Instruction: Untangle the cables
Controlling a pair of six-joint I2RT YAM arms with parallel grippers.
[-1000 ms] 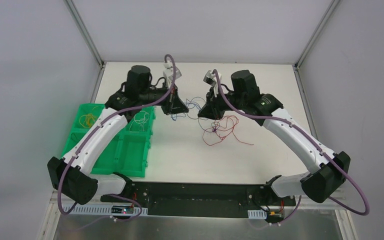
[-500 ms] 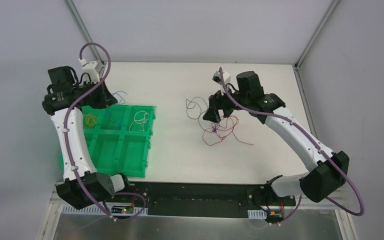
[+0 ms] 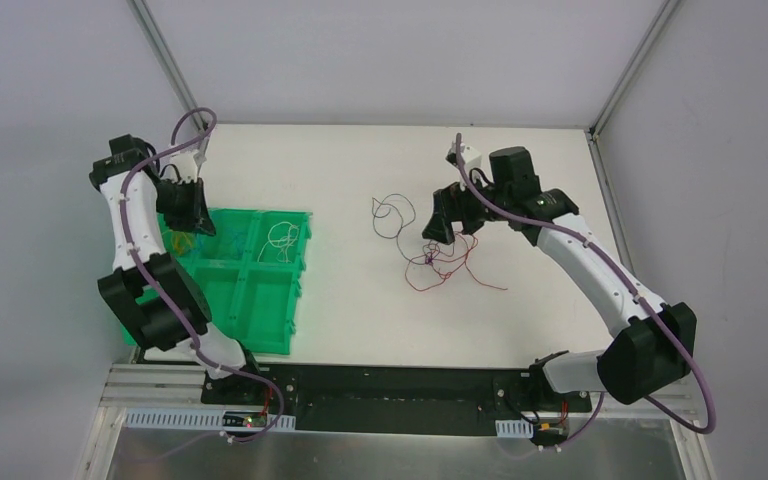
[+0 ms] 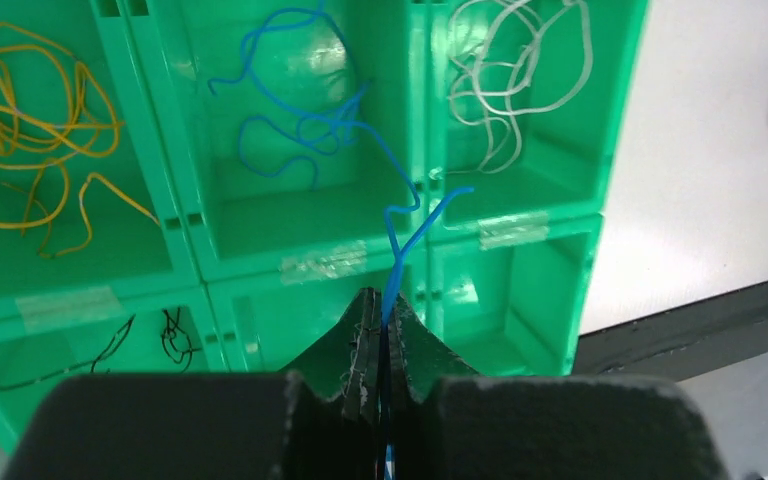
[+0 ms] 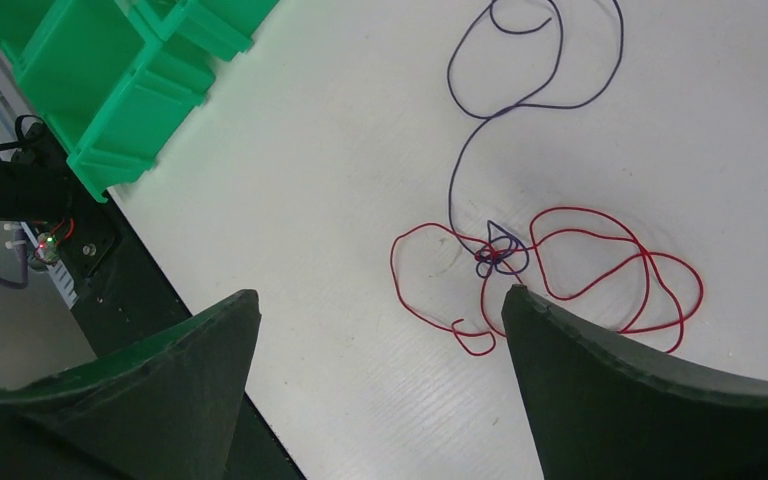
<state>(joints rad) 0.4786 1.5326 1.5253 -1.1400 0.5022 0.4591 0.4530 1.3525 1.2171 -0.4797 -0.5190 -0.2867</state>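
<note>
My left gripper (image 4: 381,301) is shut on a blue cable (image 4: 300,130). The cable's loose end droops into the middle back compartment of the green bin (image 4: 620,120). From the top view the left gripper (image 3: 192,215) hangs over the bin's back left part. On the table, a red cable (image 5: 600,270) and a purple cable (image 5: 530,100) are tangled in a small knot (image 5: 495,255). My right gripper (image 5: 380,295) stands wide open well above and a little behind the knot, holding nothing. From above, the right gripper (image 3: 440,225) hovers beside the red cable (image 3: 450,265) and the purple cable (image 3: 390,215).
The green bin (image 3: 270,300) sits at the table's left. A yellow cable (image 4: 30,130) fills its left back compartment. A white cable (image 4: 515,70) lies in the right back one. A dark cable (image 4: 160,340) rests in a front one. The table's black front edge (image 5: 110,270) is near.
The left arm swung from the table's middle to over the green bin, carrying the blue cable. The right gripper opened wide and drew back a little from the red and purple tangle.
</note>
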